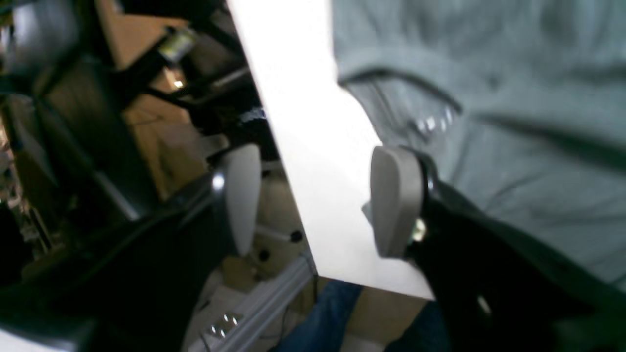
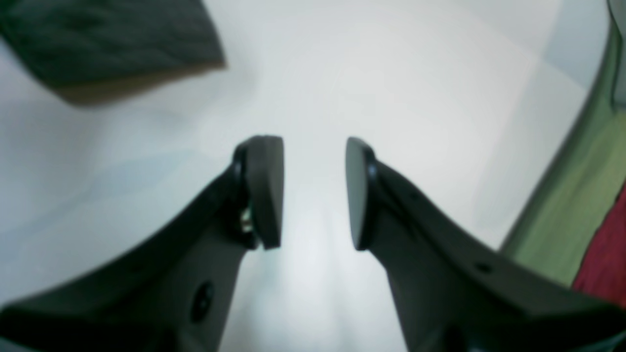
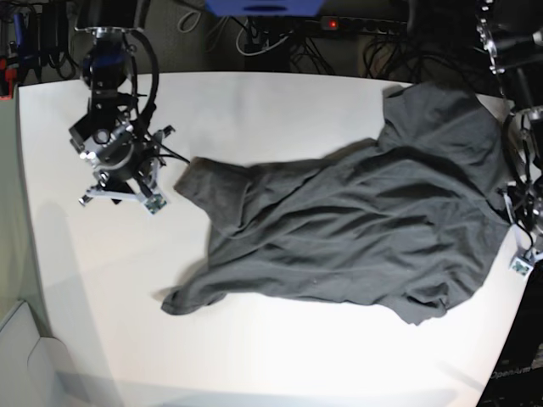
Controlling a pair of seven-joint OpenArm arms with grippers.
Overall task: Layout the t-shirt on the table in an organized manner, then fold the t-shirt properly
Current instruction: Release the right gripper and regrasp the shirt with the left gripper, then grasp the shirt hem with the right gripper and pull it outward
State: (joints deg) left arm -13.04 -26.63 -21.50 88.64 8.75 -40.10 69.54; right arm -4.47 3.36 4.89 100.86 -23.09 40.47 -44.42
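A lab: cables point(image 3: 254, 38) and power strip point(image 3: 356, 24) behind table point(image 3: 280, 102).

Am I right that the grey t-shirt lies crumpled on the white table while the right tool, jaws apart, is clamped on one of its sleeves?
Not quite. The right tool holds nothing: the right wrist view shows only bare table between its parted jaws, the t-shirt lying apart. The t-shirt is indeed crumpled on the table.

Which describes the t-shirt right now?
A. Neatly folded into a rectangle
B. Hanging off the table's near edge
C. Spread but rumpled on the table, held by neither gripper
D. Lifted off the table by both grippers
C: the t-shirt lies wrinkled on the table, with both grippers open and empty.
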